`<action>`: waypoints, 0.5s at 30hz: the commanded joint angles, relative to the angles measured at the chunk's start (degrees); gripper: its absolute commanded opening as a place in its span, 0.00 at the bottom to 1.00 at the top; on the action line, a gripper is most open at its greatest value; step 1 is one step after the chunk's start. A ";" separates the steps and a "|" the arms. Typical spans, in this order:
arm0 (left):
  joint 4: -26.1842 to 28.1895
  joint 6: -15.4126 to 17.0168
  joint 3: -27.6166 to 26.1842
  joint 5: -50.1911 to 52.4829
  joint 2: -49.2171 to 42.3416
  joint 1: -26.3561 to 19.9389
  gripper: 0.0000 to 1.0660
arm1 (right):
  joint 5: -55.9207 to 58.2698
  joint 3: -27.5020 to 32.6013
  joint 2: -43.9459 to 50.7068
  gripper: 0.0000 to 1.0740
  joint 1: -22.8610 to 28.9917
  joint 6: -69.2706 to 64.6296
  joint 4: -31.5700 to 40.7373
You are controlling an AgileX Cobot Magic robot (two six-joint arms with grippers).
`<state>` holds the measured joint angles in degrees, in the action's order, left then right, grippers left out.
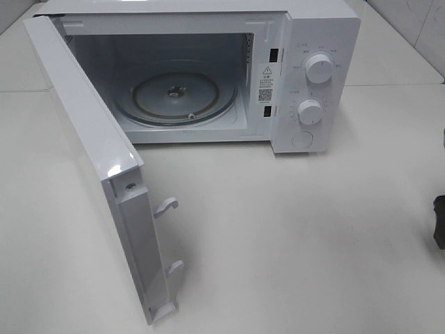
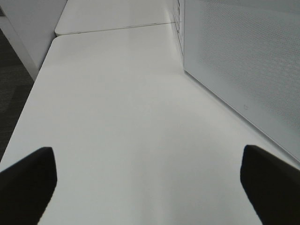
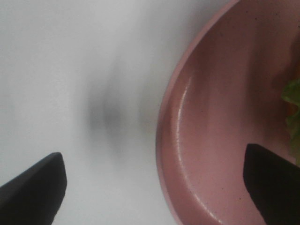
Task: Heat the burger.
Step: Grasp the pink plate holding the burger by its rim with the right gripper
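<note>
Green and orange at the edge of the right wrist view is all that shows of the burger (image 3: 291,110); its bun is out of frame. It sits on a salmon-pink plate (image 3: 161,126), which rests on the white tabletop (image 3: 70,70). Neither appears in the high view, so both evidently lie beyond its right border. The right fingers (image 3: 33,192) stand wide apart and empty, straddling the plate's rim; in my judgement they are lined up to take that rim. A dark shape (image 1: 439,223) at that border is probably this arm; unconfirmed. The left fingers (image 2: 28,185) are likewise spread and empty, low over the tabletop beside the outer face of the door (image 1: 90,132). The door of the microwave (image 1: 327,35) stands fully open, exposing a bare glass turntable (image 1: 174,97). Two knobs (image 1: 319,68) occupy the right panel. The door juts out on the left; nothing visible blocks a right-side approach to the cavity.
</note>
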<state>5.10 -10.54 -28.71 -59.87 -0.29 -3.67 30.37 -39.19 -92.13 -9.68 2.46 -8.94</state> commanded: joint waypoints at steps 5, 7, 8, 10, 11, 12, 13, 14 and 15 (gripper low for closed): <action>0.11 0.34 0.11 0.57 -1.15 -0.06 0.94 | -1.83 -0.17 -5.10 0.90 -3.38 1.15 -0.23; 0.11 0.34 0.11 0.57 -1.15 -0.06 0.94 | -2.46 -0.34 -6.76 0.90 -4.41 1.38 0.29; 0.11 0.34 0.11 0.57 -1.15 -0.06 0.94 | -2.46 -0.34 -6.76 0.90 -4.41 1.38 0.29; 0.11 0.34 0.11 0.57 -1.15 -0.06 0.94 | -2.52 -1.09 -7.73 0.89 -4.98 2.92 1.38; 0.11 0.34 0.11 0.57 -1.15 -0.06 0.94 | -2.52 -1.09 -7.73 0.89 -4.98 2.92 1.38; 0.11 0.34 0.11 0.57 -1.15 -0.06 0.94 | -2.58 -1.43 -8.31 0.88 -4.98 3.95 1.78; 0.11 0.34 0.11 0.57 -1.15 -0.06 0.94 | -2.58 -1.43 -8.31 0.88 -4.98 3.95 1.78; 0.11 0.34 0.11 0.57 -1.15 -0.06 0.94 | -2.69 -1.55 -8.59 0.87 -4.98 4.18 2.06; 0.11 0.34 0.11 0.57 -1.15 -0.06 0.94 | -2.98 -1.55 -9.40 0.85 -4.98 4.58 2.58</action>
<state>5.10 -10.54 -28.71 -59.87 -0.29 -3.67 27.67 -40.39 -100.50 -14.38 5.61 -7.39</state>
